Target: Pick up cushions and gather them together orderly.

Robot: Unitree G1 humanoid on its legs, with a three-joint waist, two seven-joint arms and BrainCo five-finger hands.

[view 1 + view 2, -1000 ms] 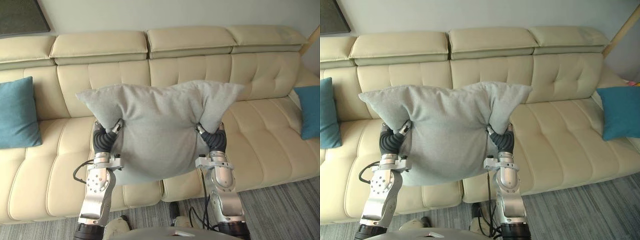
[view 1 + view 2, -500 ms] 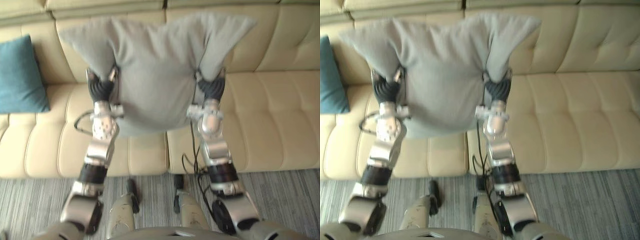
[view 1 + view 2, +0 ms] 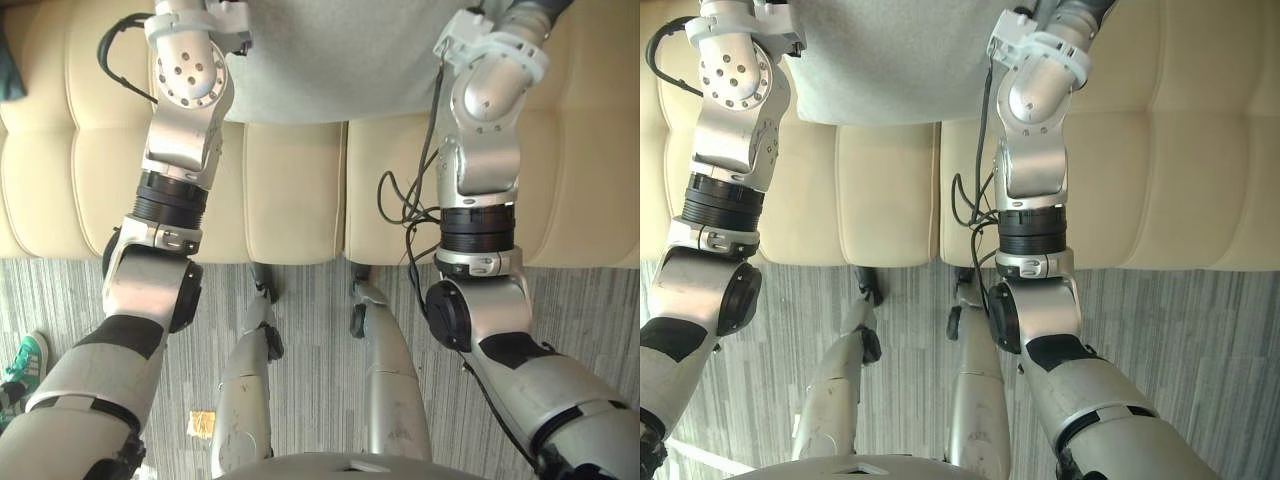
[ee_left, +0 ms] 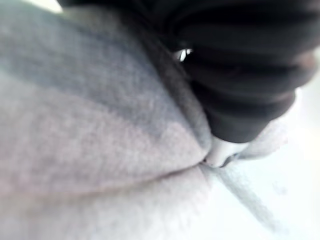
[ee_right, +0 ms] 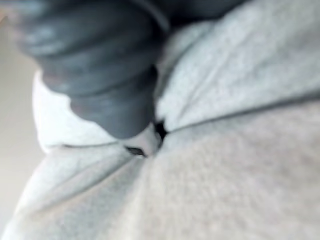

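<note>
One grey cushion (image 3: 330, 60) is held up at 12 o'clock, above the seat of the cream sofa (image 3: 290, 190). Left hand (image 4: 240, 85) and right hand (image 5: 100, 75) sink into its cloth; both grip it. Step judged: carrying. Next: set it squarely beside the other cushions.

Cream cushioned sofa (image 3: 295, 190), grey striped carpet floor (image 3: 600, 300)

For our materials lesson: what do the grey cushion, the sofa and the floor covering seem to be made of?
Cushion: soft fabric, probably a linen-like woven cloth; matte, visible weave. Sofa: cream leather or imitation; smooth, faint sheen, stitched panels. Floor covering: grey carpet, streaked low pile.
</note>
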